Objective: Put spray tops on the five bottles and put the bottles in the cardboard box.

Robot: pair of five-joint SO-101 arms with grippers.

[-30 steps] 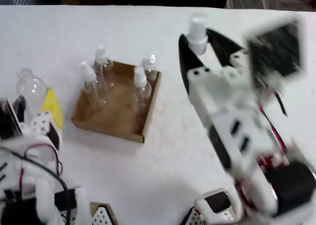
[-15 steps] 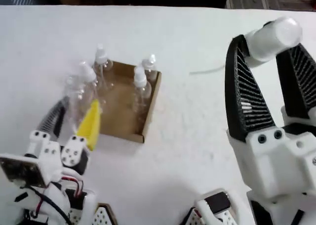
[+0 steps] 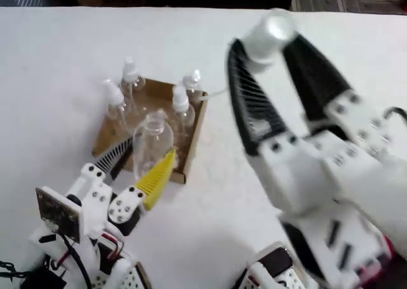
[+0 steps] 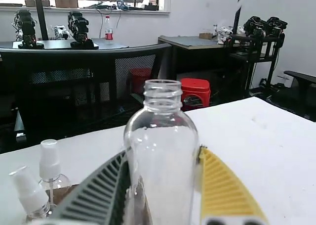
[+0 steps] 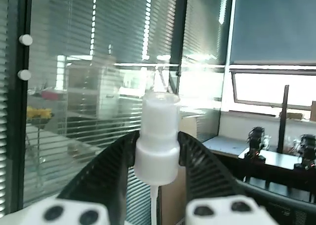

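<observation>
My left gripper (image 3: 149, 150), one finger black and one yellow, is shut on an uncapped clear bottle (image 3: 152, 136). The bottle appears over the near part of the cardboard box (image 3: 194, 140). In the left wrist view the bottle (image 4: 160, 151) stands upright with its threaded neck open, held in the left gripper (image 4: 163, 156). Several capped bottles (image 3: 181, 108) stand in the box. My right gripper (image 3: 266, 42) is raised high and shut on a white spray top (image 3: 267, 32). In the right wrist view the spray top (image 5: 158, 146) sits in the right gripper (image 5: 158, 141), and its thin tube hangs down.
The white table (image 3: 76, 41) has bare room behind and to the right of the box. The arm bases (image 3: 273, 267) stand at the near edge. Two capped bottles (image 4: 47, 168) show to the left of the held one in the left wrist view.
The left arm has carried the uncapped bottle rightward from the table's left side to over the box. The right arm has lifted the spray top and swung it left toward the middle.
</observation>
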